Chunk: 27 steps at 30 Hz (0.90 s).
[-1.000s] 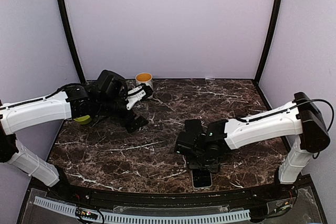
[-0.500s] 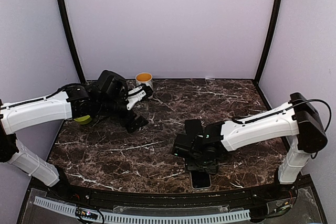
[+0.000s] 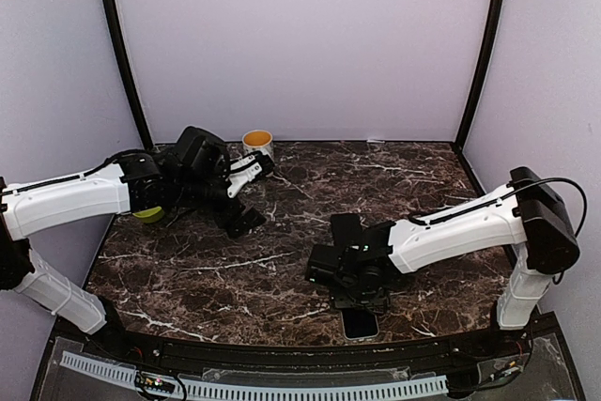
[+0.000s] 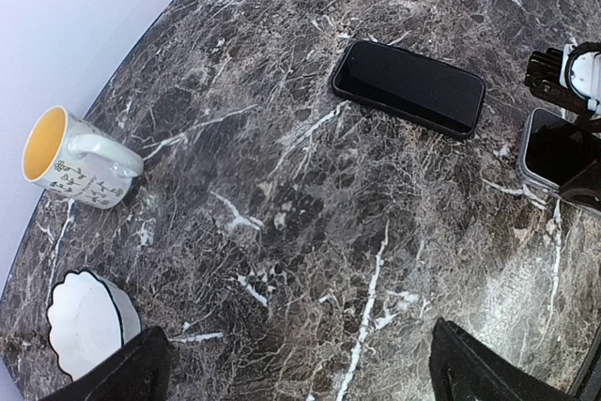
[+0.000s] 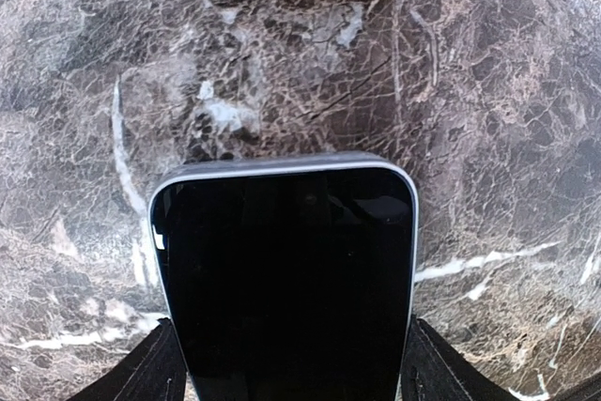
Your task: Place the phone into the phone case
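A black phone (image 5: 286,279) lies screen up near the table's front edge (image 3: 360,324). A pale see-through rim that looks like the phone case (image 5: 282,165) runs round its edge; the case's back is hidden. My right gripper (image 5: 286,368) is over the phone's far part, with a finger (image 5: 150,373) against each long side. It sits low over the phone in the top view (image 3: 362,300). A second black phone (image 3: 346,229) lies just beyond and also shows in the left wrist view (image 4: 408,87). My left gripper (image 4: 300,377) is wide open and empty, far left (image 3: 246,196).
A white mug with a yellow inside (image 3: 257,143) stands at the back, lying toward the left in the left wrist view (image 4: 80,161). A small white scalloped dish (image 4: 84,321) sits beside it. A yellow-green object (image 3: 147,214) lies under the left arm.
My right arm has shifted a little to the left over the near phone. The phone has stayed almost in place. The left arm has not moved.
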Available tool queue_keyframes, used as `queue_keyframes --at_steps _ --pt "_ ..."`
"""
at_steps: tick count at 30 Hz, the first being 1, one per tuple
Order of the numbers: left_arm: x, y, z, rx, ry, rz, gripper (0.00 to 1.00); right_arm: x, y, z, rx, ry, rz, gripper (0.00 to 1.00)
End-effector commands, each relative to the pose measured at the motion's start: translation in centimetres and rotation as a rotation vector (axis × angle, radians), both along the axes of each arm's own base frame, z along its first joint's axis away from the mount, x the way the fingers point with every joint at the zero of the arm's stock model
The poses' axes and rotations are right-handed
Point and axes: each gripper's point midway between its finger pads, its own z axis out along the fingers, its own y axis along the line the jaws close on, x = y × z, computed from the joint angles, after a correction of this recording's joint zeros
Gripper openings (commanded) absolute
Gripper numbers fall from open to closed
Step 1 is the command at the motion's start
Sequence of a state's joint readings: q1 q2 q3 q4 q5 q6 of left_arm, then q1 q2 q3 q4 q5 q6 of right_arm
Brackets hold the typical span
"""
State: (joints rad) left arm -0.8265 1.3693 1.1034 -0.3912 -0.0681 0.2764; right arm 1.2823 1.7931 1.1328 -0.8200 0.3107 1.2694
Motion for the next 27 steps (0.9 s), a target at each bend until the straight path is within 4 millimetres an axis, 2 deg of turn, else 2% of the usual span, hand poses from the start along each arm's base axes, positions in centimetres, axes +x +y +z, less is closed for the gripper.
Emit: queue_keyframes --at_steps 1,6,11,13,16,17,20,24,27 --pt "-0.1 0.3 -0.8 0.017 0.01 -0.001 0.99 0.0 0.0 0.8 -0.014 -0.007 0.015 0.81" --pt "-0.1 0.3 -0.8 0.018 0.011 -0.003 0.99 -0.2 -0.3 2.1 -0.03 0.002 0.038 0.98" --pt "-0.1 0.3 -0.9 0.02 0.014 -0.004 0.99 -0.6 -0.6 4.2 -0.069 0.02 0.104 0.98" --pt "-0.2 0.3 -1.1 0.023 0.017 -0.006 0.99 -1.3 -0.5 5.0 -0.086 0.03 0.14 0.94" --pt "-0.2 0.3 -1.1 0.025 0.016 -0.006 0.99 -3.3 0.6 4.6 -0.061 0.093 0.195 0.77" --pt "-0.1 0.4 -1.2 0.027 0.017 -0.006 0.99 -4.1 1.1 4.3 -0.039 0.12 0.211 0.65" --pt "-0.1 0.4 -1.2 0.03 0.018 -0.005 0.99 -5.8 2.3 3.5 0.018 0.179 0.231 0.43" --pt "-0.1 0.3 -1.3 0.03 0.022 -0.005 0.99 -6.4 2.3 2.3 0.036 0.203 0.22 0.16" --pt "-0.1 0.3 -1.3 0.031 0.022 -0.005 0.99 -6.7 2.8 1.2 0.054 0.22 0.221 0.05"
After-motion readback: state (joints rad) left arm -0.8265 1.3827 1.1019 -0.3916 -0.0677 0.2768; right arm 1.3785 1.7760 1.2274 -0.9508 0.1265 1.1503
